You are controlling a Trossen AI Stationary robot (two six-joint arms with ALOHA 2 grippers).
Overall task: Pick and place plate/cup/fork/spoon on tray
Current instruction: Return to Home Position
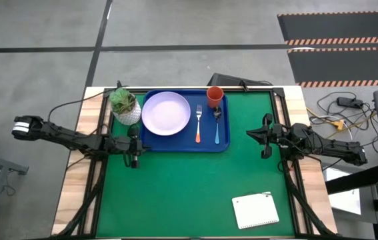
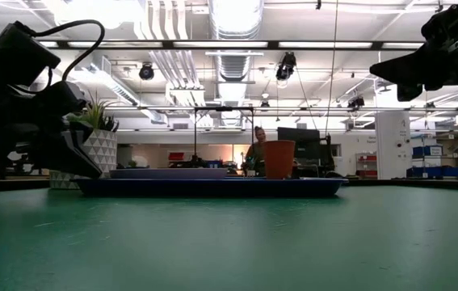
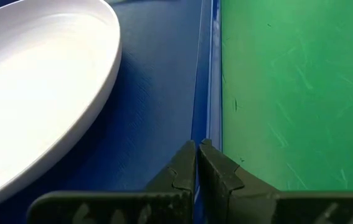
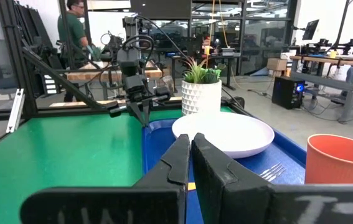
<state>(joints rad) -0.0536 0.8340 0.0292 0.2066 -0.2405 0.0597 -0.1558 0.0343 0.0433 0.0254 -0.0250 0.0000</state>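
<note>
The blue tray lies on the green mat at the table's far middle. On it are the lavender plate, the orange-red cup, the orange-handled fork and the blue-handled spoon. My left gripper is shut at the tray's near left corner, its fingertips right over the tray's near rim. My right gripper is shut and empty, in the air to the right of the tray; it also shows in the right wrist view. My left gripper has its shut fingertips at the tray's near rim, by the left corner, pointing along the rim. Whether they touch the rim I cannot tell. The tray lies flat on the mat.
A white pot with a green plant stands just left of the tray. A white spiral-bound notepad lies at the near right. The green mat between them is bare. A person stands in the room beyond the table.
</note>
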